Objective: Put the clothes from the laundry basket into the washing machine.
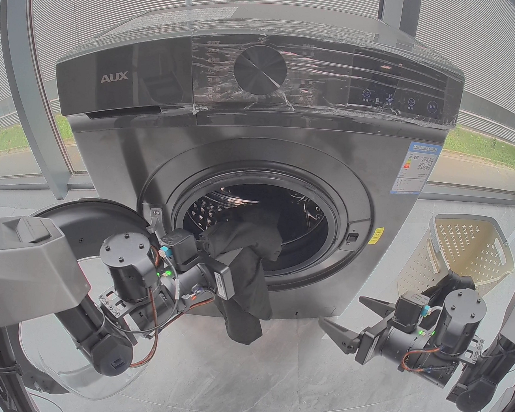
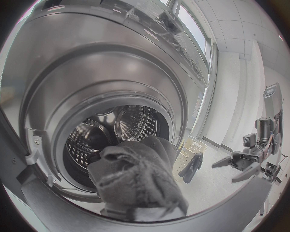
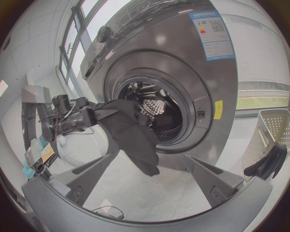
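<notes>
**Loading 1 garment at the drum opening**

We keep the left hand [image 1: 218, 264] clenched on the dark grey cloth garment [image 1: 245, 282], which is partly inside the grey front-loading washing machine [image 1: 305, 155] with its tail hanging outside. The right hand [image 1: 354, 321] hangs released beside the upright cream perforated plastic laundry basket [image 1: 471, 247], ready for the 1 dark garment [image 3: 269, 163] there.

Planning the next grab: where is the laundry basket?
Head view: the laundry basket sits on the floor at the robot's right, beside the washing machine, with a black garment over its rim.
</notes>
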Controlling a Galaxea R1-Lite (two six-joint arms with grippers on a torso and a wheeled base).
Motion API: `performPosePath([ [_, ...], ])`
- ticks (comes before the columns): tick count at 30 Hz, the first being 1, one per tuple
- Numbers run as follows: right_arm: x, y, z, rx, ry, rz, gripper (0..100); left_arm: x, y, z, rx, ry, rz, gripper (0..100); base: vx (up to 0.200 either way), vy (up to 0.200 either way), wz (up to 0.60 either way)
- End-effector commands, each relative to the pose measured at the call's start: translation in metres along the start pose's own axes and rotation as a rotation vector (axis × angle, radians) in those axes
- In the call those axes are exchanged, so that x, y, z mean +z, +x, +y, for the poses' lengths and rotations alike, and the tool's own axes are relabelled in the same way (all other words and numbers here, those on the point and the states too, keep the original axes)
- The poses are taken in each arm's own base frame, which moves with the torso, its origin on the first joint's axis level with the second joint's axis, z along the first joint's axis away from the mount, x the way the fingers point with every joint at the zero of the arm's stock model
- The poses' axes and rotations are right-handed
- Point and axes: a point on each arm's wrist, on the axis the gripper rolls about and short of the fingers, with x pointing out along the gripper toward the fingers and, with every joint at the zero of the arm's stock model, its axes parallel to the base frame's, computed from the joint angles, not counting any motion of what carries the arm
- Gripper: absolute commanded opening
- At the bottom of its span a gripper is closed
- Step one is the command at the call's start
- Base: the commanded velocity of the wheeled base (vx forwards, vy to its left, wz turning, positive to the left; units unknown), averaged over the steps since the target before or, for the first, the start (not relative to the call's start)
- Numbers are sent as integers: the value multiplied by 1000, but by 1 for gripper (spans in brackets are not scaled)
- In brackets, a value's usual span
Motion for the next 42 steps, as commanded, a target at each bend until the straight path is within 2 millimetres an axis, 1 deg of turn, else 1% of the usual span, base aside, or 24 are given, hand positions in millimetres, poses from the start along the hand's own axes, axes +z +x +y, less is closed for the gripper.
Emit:
performPosePath([
  [1,-8,-14,14,61,-17,42,100,-11,21,-1,12,-2,28,0,0,0,0],
  [5,-10,-19,19,84,-23,56,100,-9,44,5,44,-8,-8,0,0,0,0],
  [6,-11,-19,19,83,-24,58,100,-8,54,6,54,-13,-27,0,0,0,0],
  [9,-10,-19,20,85,-24,56,100,-9,74,9,100,-13,-52,0,0,0,0],
  [14,-11,-19,19,85,-26,58,100,-15,89,12,112,-15,-18,0,0,0,0],
  [18,-11,-19,19,84,-25,57,100,-22,108,15,119,-17,-16,0,0,0,0],
  [20,-11,-19,19,84,-25,57,100,-27,117,22,130,-14,-25,0,0,0,0],
  [24,-9,-19,17,74,-24,52,100,-35,136,27,139,-14,-44,0,0,0,0],
  [26,-9,-19,16,71,-24,52,100,-36,138,27,139,-14,-46,0,0,0,0],
  [27,-9,-18,16,68,-23,51,100,-42,146,33,149,-13,-48,0,0,0,0],
  [30,-9,-18,16,68,-23,51,100,-44,150,35,150,-13,-55,0,0,0,0],
  [31,-10,-18,16,69,-23,53,100,-43,159,39,157,-12,-60,0,0,0,0],
  [35,-10,-18,16,69,-24,54,100,-36,175,49,191,-12,-78,0,0,0,0],
  [38,-10,-19,16,69,-23,54,100,-41,189,54,230,-11,-88,0,0,0,0],
  [42,-10,-19,16,71,-24,53,100,-42,202,57,251,-12,-103,0,0,0,0],
])
